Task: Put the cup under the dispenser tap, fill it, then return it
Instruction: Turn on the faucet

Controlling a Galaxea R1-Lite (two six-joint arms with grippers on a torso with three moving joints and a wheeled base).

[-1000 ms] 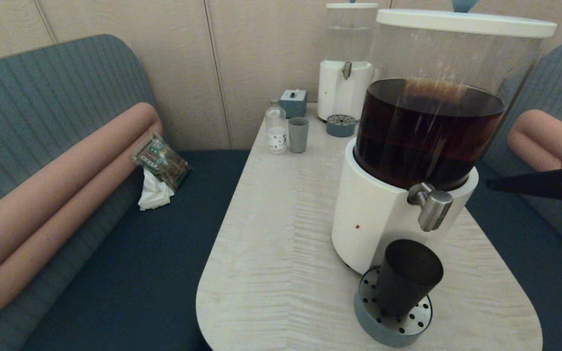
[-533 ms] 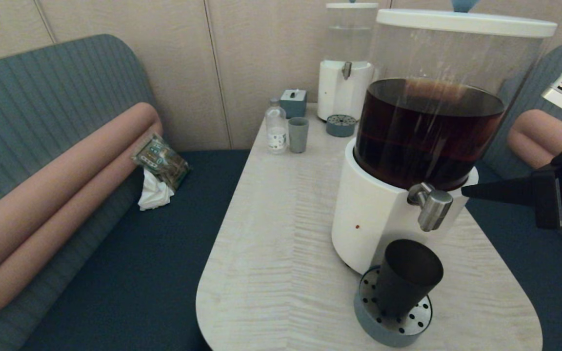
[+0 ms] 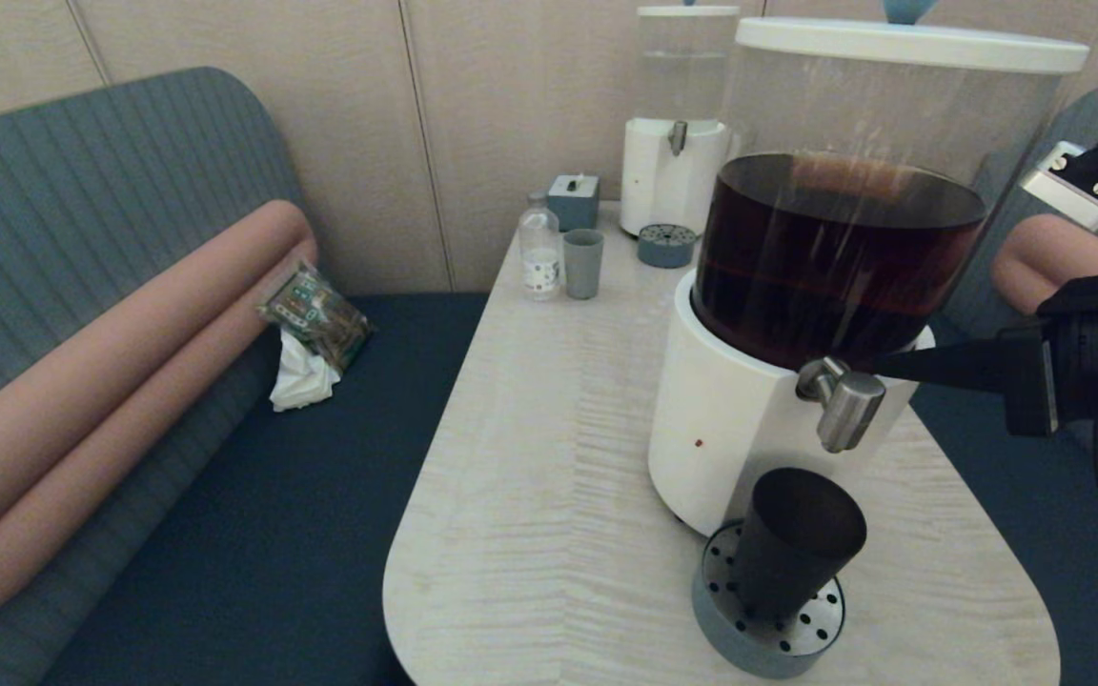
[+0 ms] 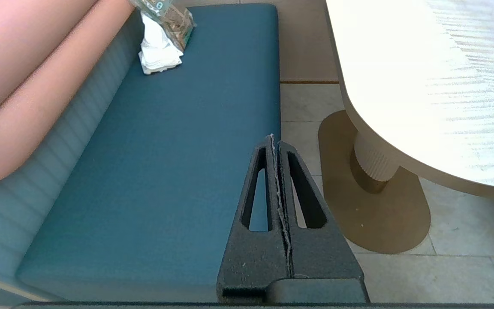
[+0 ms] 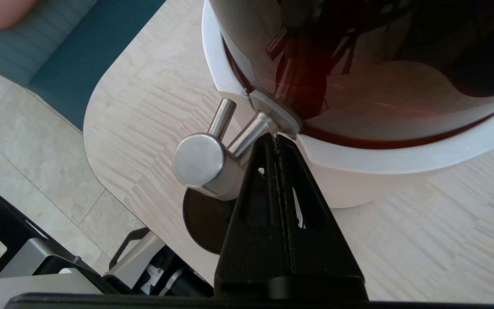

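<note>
The black cup (image 3: 797, 543) stands upright on a round grey drip tray (image 3: 730, 636) directly below the silver dispenser tap (image 3: 843, 400) of the big dispenser (image 3: 730, 429) with dark brown liquid. My right gripper (image 3: 878, 367) reaches in level from the right, shut with nothing in it. In the right wrist view its tips (image 5: 275, 138) sit right beside the neck of the tap (image 5: 204, 165), where it joins the white base, with the cup (image 5: 204, 223) below. My left gripper (image 4: 274, 139) is parked, shut and empty, over the bench edge.
At the table's far end stand a small clear-liquid dispenser (image 3: 673, 143), its drip tray (image 3: 665, 245), a grey-blue tumbler (image 3: 583, 264), a small bottle (image 3: 539, 250) and a small box (image 3: 574, 200). A packet and a tissue (image 3: 311, 333) lie on the left bench.
My right gripper has come in from the picture's right edge toward the tap, its tips now by the tap's neck. The cup and the left arm have not moved.
</note>
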